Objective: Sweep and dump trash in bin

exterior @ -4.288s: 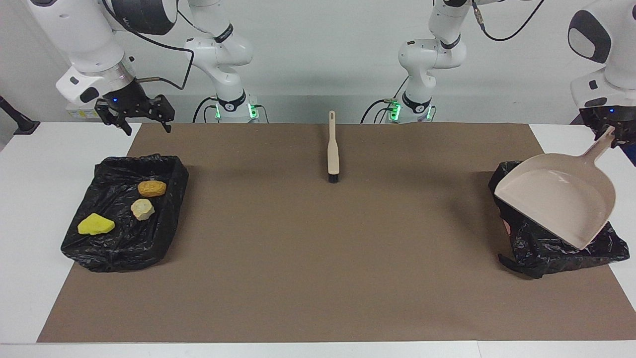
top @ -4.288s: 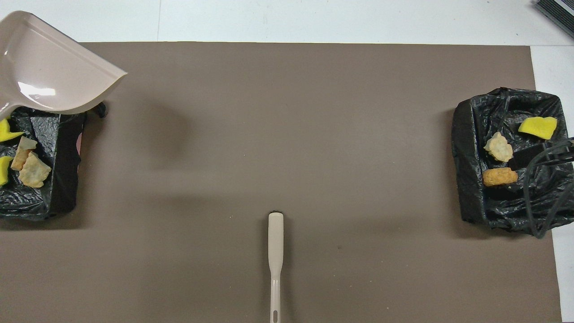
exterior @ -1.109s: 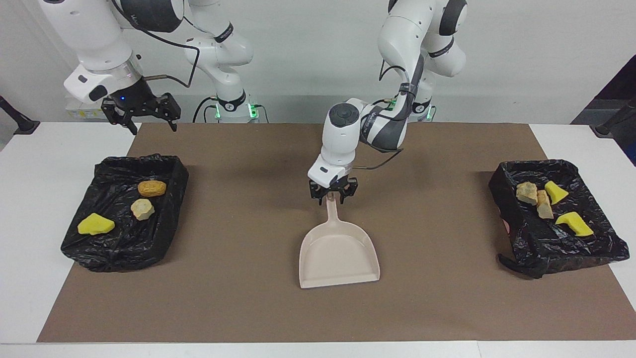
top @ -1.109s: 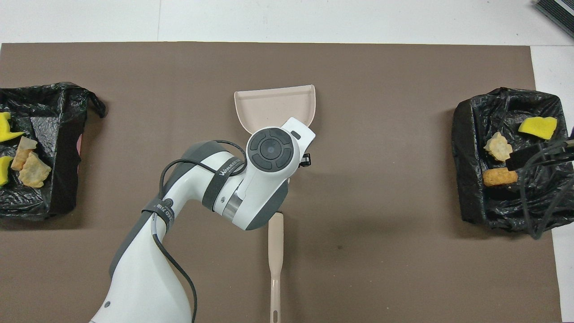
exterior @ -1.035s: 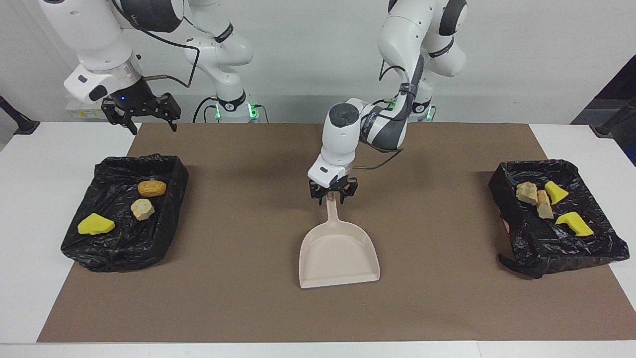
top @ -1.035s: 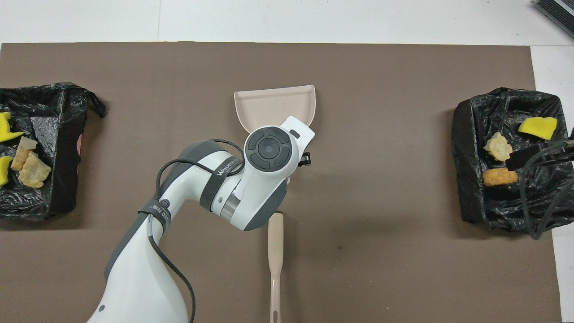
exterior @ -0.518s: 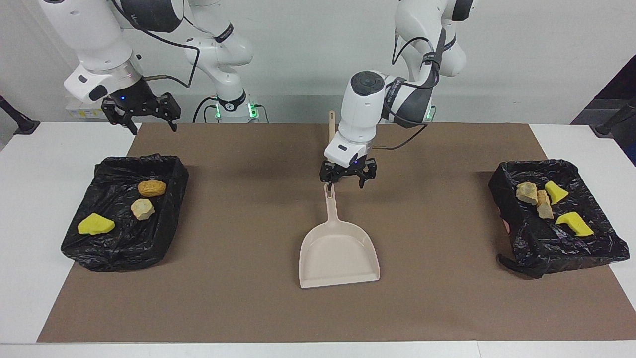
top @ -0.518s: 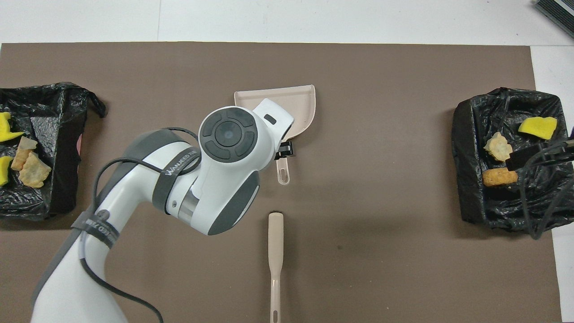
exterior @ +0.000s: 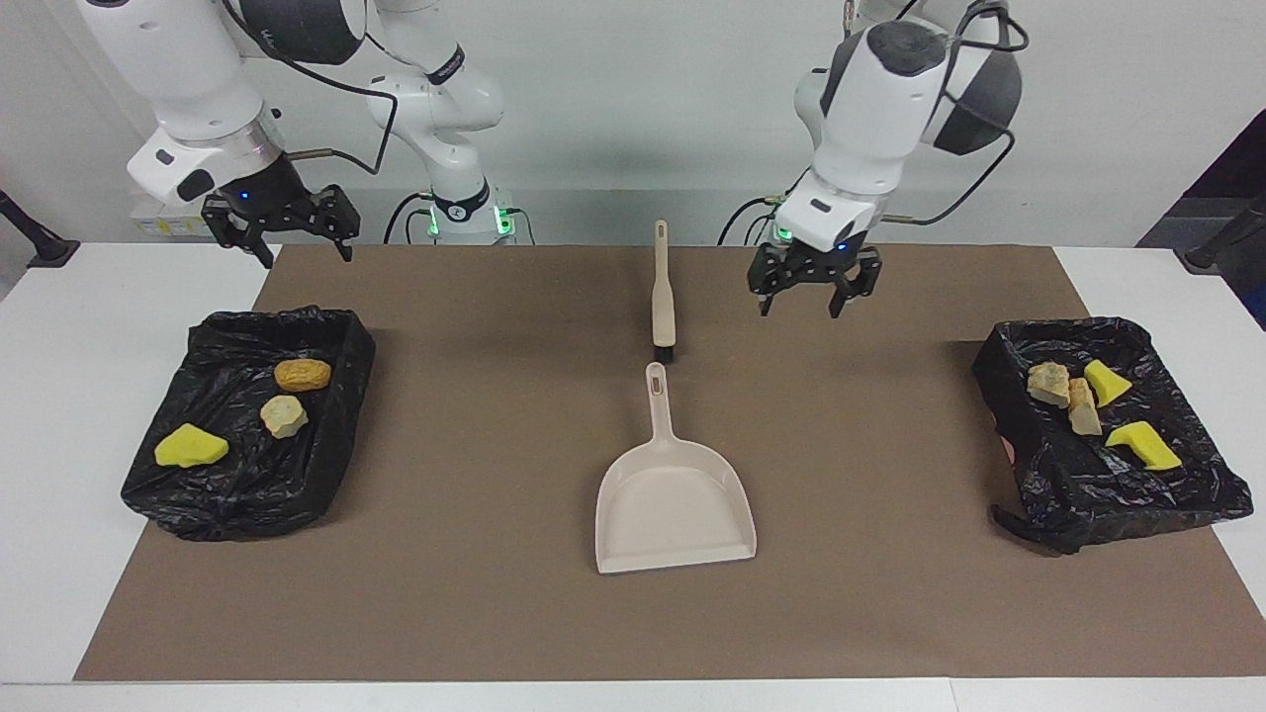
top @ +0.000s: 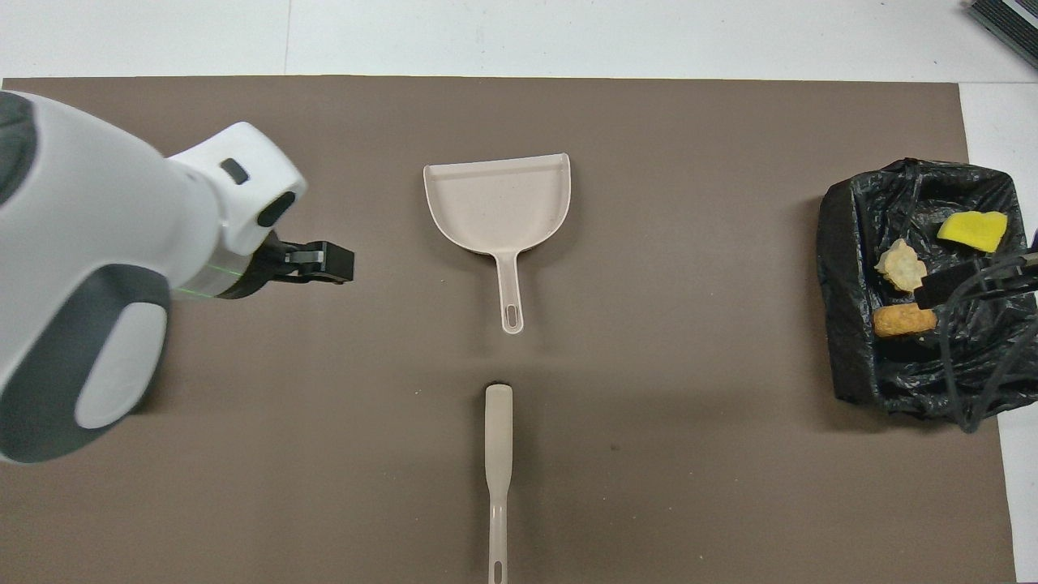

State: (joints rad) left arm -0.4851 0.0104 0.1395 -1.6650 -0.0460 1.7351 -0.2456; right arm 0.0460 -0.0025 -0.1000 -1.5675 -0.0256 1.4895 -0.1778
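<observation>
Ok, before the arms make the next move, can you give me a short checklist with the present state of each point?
1. Dustpan released, flat on the mat: ok.
2. Brush lying free, nearer the robots than the dustpan: ok.
3. Left claw open, empty, raised over the mat: ok.
4. Right claw open, empty, waiting above its bin: ok.
5. Trash all inside the two bins, none on the mat: ok.
6. Dustpan empty: ok.

White table, brown mat, plain pale wall.

The white table [exterior: 59, 415] carries a wide brown mat [exterior: 495, 613] under even light; a dark object, perhaps a stand [exterior: 35, 242], sits at one edge before the wall [exterior: 613, 119].
</observation>
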